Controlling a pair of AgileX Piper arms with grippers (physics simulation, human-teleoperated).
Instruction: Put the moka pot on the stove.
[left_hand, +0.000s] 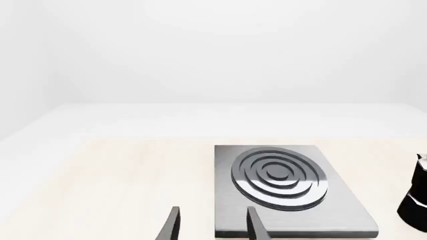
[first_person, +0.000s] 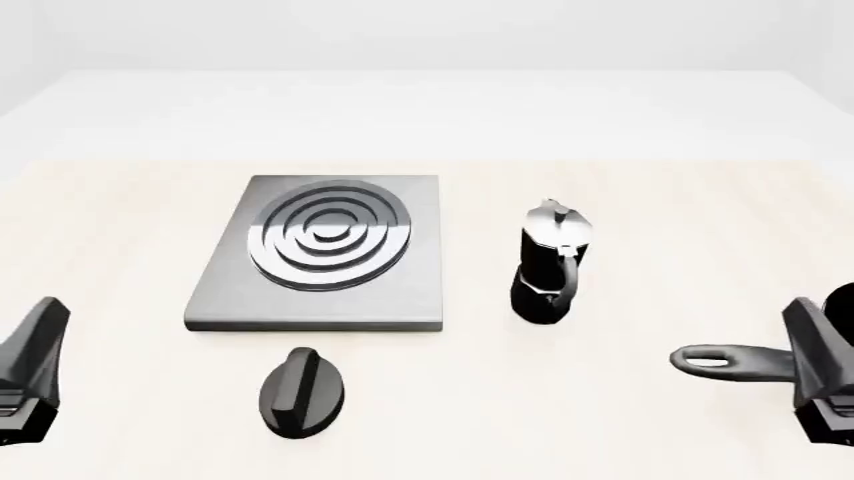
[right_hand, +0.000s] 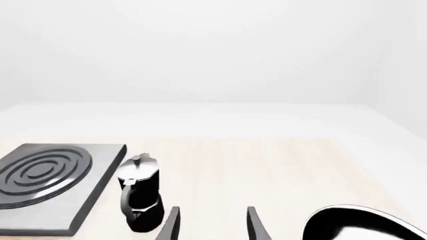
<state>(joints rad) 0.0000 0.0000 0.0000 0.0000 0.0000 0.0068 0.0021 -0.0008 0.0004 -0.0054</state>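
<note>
The moka pot (first_person: 549, 265), black with a silver lid, stands upright on the table just right of the stove (first_person: 240, 300), its handle toward the near side. It also shows in the right wrist view (right_hand: 140, 200) and at the picture's edge in the left wrist view (left_hand: 417, 200). The stove (left_hand: 347, 210) (right_hand: 80, 210) is a dark-grey plate with silver rings. My left gripper (left_hand: 213, 227) (first_person: 40, 340) hovers open at the near left, empty. Also open and empty, my right gripper (right_hand: 212, 227) (first_person: 807, 335) is at the near right, well short of the pot.
A black oval knob (first_person: 303, 392) lies in front of the stove. A black long-handled pan (first_person: 727, 360) (right_hand: 360, 225) sits at the near right, its handle pointing left, close beside my right gripper.
</note>
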